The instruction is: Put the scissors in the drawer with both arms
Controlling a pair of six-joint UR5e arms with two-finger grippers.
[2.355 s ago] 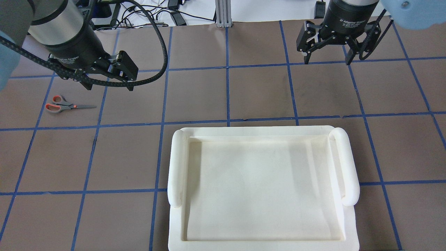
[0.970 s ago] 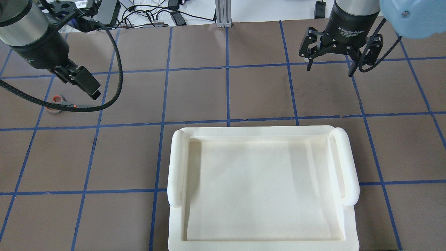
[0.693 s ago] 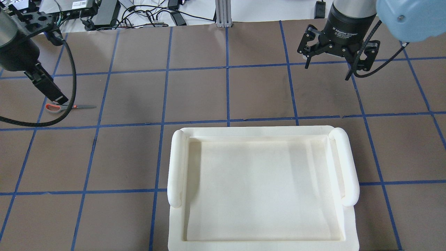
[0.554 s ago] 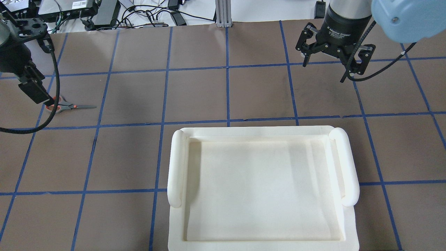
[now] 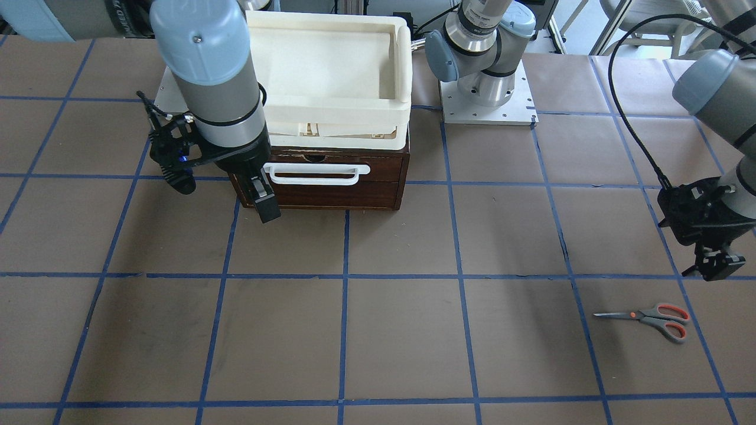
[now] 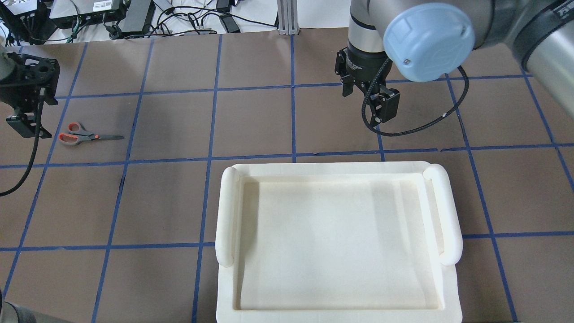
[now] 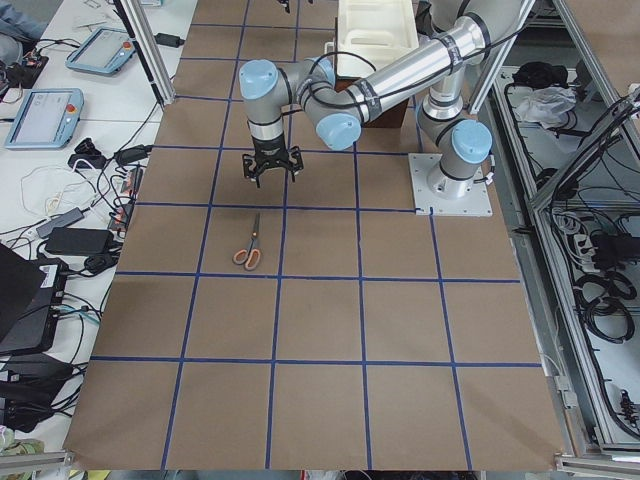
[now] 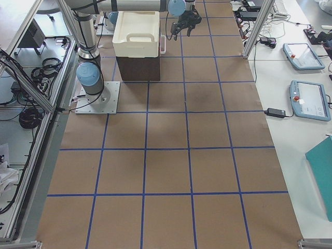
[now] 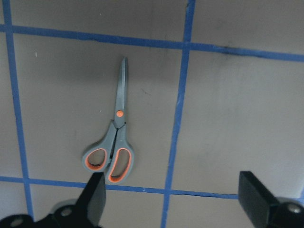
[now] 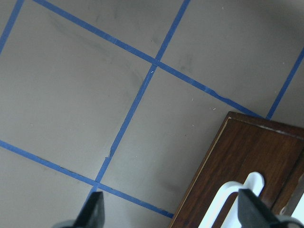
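The scissors (image 5: 647,319) lie flat on the brown table, also in the overhead view (image 6: 85,135) and the left wrist view (image 9: 114,137). My left gripper (image 5: 713,268) is open and empty, raised just behind their handle loops; its fingers (image 9: 95,199) frame the view's bottom. The drawer (image 5: 319,189) is shut, its white handle (image 5: 316,173) across the front. My right gripper (image 5: 221,192) is open and empty in front of the drawer's end. The right wrist view shows the drawer's corner (image 10: 247,156) and one end of the handle (image 10: 232,199).
A cream-white tray (image 6: 226,211) sits on top of the dark box and hides it from overhead. The arm base plate (image 5: 487,100) stands beside the box. Cables and electronics (image 6: 134,13) lie past the table's far edge.
My left gripper has swung left over the scissors to the overhead view's left edge. My right gripper has moved left toward the box and turned. The scissors have not moved.
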